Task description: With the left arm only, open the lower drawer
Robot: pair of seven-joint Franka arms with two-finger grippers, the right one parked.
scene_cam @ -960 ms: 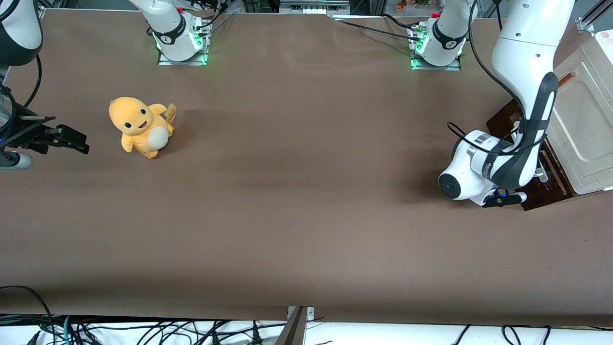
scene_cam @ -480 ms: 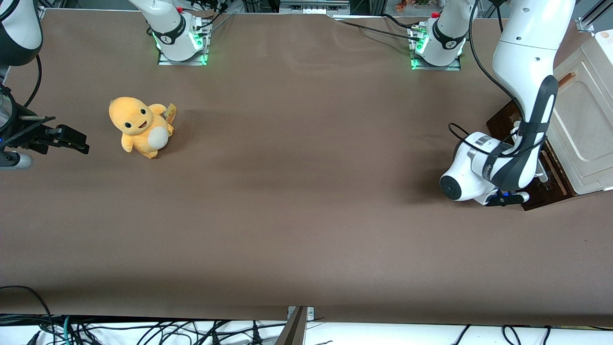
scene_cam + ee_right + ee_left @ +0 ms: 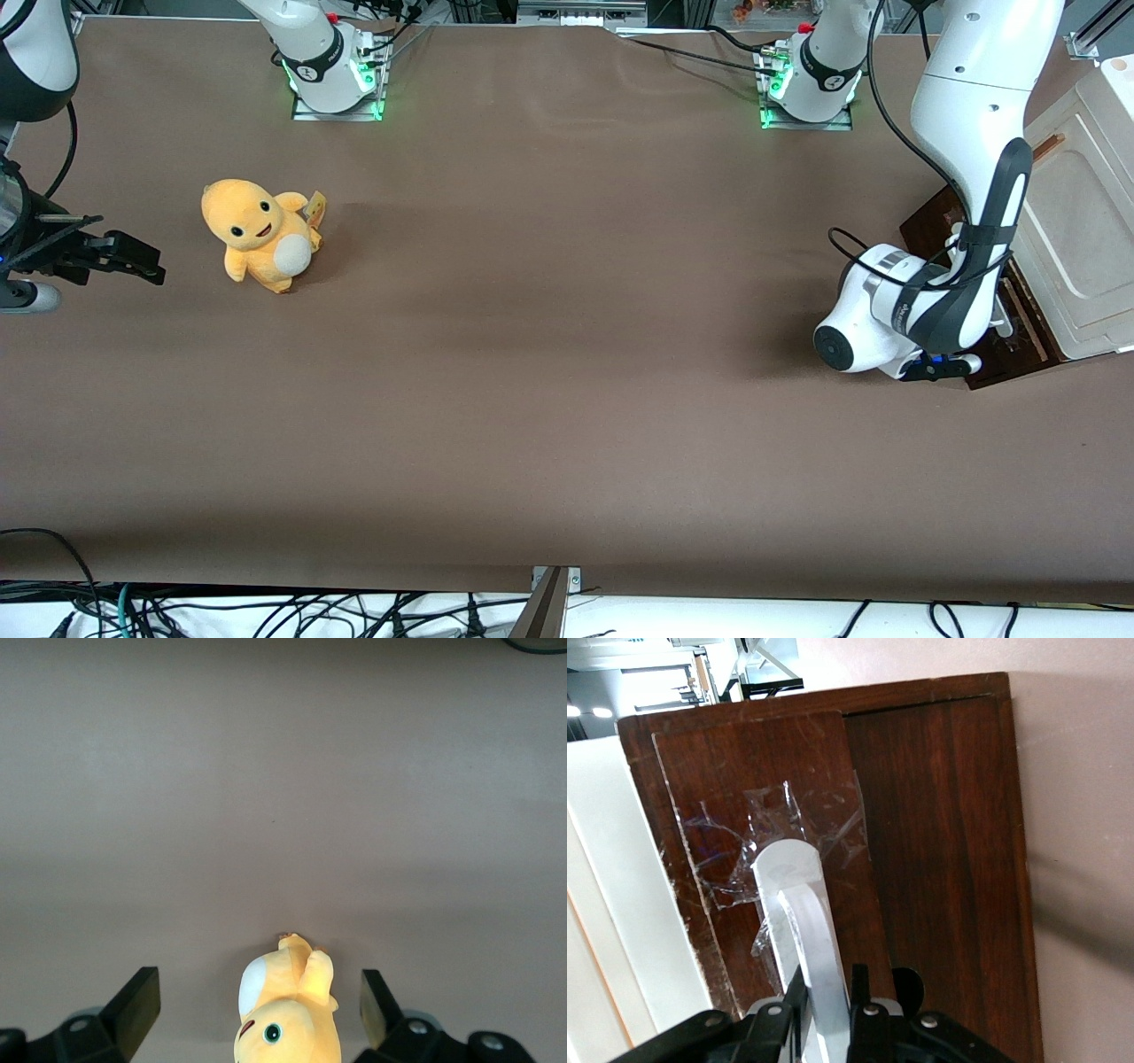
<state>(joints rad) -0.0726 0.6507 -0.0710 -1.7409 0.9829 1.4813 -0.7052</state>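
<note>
The lower drawer's dark brown wooden front carries a white bar handle with clear tape around its foot. My left gripper is shut on this handle, one black finger on each side of the bar. In the front view the left arm's white wrist is held well above the table in front of the drawer front, at the foot of the cream cabinet. The arm hides the gripper there. I cannot tell how far out the drawer stands.
A yellow plush toy sits on the brown table toward the parked arm's end; it also shows in the right wrist view. Two arm bases stand along the table edge farthest from the front camera.
The left arm's wrist has shifted a little toward the cabinet. The plush toy has not moved.
</note>
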